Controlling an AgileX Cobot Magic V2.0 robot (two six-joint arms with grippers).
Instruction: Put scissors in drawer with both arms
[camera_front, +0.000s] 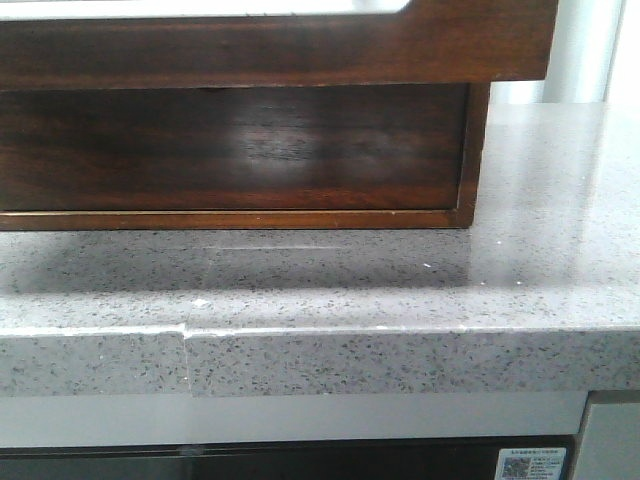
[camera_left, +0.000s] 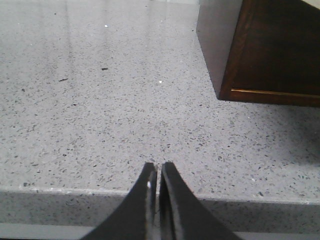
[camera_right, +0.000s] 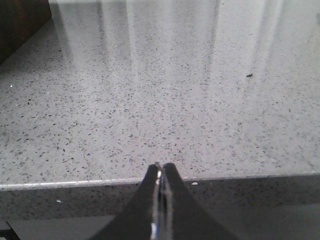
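Scissors: no pair shows in any of the three views, so their place cannot be told.
Drawer (camera_front: 270, 45): glossy dark-brown wood across the top of the front view, with a long round-cornered cutout showing white along its upper edge; it overhangs the body below and reaches further to the right than that body does.
Cabinet body (camera_front: 235, 150): dark wood with a lighter brown frame along its bottom and right edges, standing on the countertop; one corner of it appears in the left wrist view (camera_left: 260, 50).
Countertop (camera_front: 330, 290): pale grey speckled stone, with a seam running across its front edge left of centre.
Left gripper (camera_left: 159, 172): over the counter's front edge, near the cabinet corner but apart from it; the two dark fingers are pressed together with only a hairline between them, and nothing is between them.
Right gripper (camera_right: 161, 170): also at the front edge of the counter, fingers pressed together and holding nothing.
Sticker (camera_front: 530, 465): white label with a black printed code, below the counter at the lower right.
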